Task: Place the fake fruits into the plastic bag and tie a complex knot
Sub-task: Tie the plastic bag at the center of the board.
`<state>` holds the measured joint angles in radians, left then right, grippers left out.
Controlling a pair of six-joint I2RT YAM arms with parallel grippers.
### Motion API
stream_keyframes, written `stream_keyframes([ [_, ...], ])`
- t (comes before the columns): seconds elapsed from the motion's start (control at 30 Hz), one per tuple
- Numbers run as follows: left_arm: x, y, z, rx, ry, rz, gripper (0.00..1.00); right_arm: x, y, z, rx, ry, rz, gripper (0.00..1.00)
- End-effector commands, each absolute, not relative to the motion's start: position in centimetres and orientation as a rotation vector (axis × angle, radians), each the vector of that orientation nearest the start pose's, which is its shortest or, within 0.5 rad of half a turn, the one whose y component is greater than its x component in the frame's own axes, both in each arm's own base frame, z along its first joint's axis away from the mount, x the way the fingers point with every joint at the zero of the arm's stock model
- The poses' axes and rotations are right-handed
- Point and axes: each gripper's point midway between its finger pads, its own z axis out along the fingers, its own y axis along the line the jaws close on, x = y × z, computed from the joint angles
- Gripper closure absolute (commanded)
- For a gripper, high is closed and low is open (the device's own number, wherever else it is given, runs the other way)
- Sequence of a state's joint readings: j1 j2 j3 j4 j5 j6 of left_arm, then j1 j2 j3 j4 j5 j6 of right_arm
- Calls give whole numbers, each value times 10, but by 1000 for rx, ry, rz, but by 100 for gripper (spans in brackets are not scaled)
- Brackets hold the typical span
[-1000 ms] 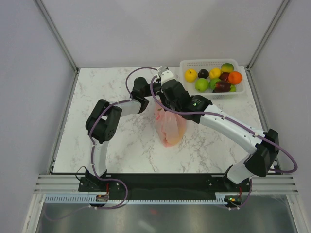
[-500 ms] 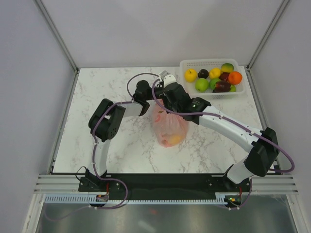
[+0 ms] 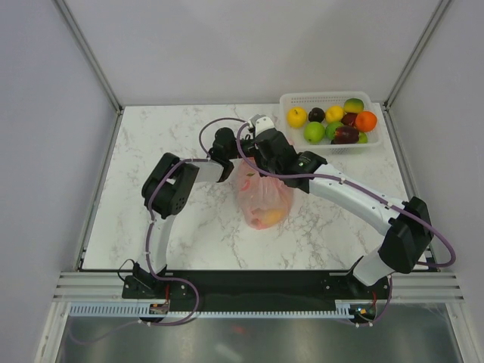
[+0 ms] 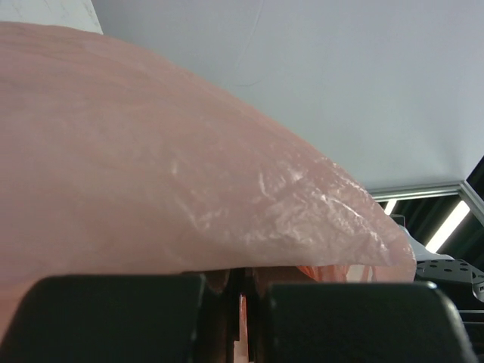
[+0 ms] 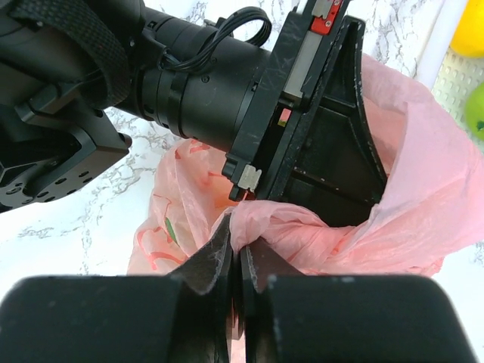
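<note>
The pink plastic bag (image 3: 263, 198) stands on the marble table with orange and yellow fake fruits (image 3: 265, 219) showing through its bottom. My left gripper (image 3: 236, 162) and right gripper (image 3: 253, 159) meet over the bag's top. In the left wrist view the left gripper (image 4: 243, 286) is shut on pink bag film (image 4: 151, 174) that fills about half the frame. In the right wrist view the right gripper (image 5: 240, 253) is shut on a bunched bag handle (image 5: 302, 234), right under the left gripper's black body (image 5: 302, 128). No knot shows.
A white lattice basket (image 3: 331, 97) at the back right holds more fruits: yellow (image 3: 296, 116), green (image 3: 314, 132), dark purple (image 3: 316, 114), red (image 3: 345, 134), orange (image 3: 366, 121). Grey walls and a metal frame border the table. The basket's edge (image 5: 437, 45) lies just right of the bag.
Both grippers have sunk slightly with the bag top. The bag body has settled wider and rounder. The left elbow has swung right.
</note>
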<state>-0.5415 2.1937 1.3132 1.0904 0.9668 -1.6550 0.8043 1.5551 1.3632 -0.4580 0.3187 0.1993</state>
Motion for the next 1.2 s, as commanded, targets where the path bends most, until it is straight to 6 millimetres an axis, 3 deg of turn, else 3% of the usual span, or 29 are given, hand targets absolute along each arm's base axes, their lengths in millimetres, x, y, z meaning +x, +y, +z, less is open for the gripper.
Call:
stream_keyframes([
  [0.0,350,-412,216,119,1958,-2259,98,342,283,210,-456,2122,227,89],
  [0.63,342,-407,240,160,1911,-2273,98,342,285,229,-453,2093,250,64],
  [0.87,342,-406,241,167,1907,-2273,98,341,287,238,-447,2087,271,45],
  [1.0,343,-404,242,162,1905,-2271,98,341,287,240,-440,2089,271,42],
  [1.07,343,-404,242,159,1904,-2273,98,342,286,243,-436,2086,266,32],
  [1.17,343,-403,242,162,1899,-2275,98,342,285,247,-429,2079,268,27],
])
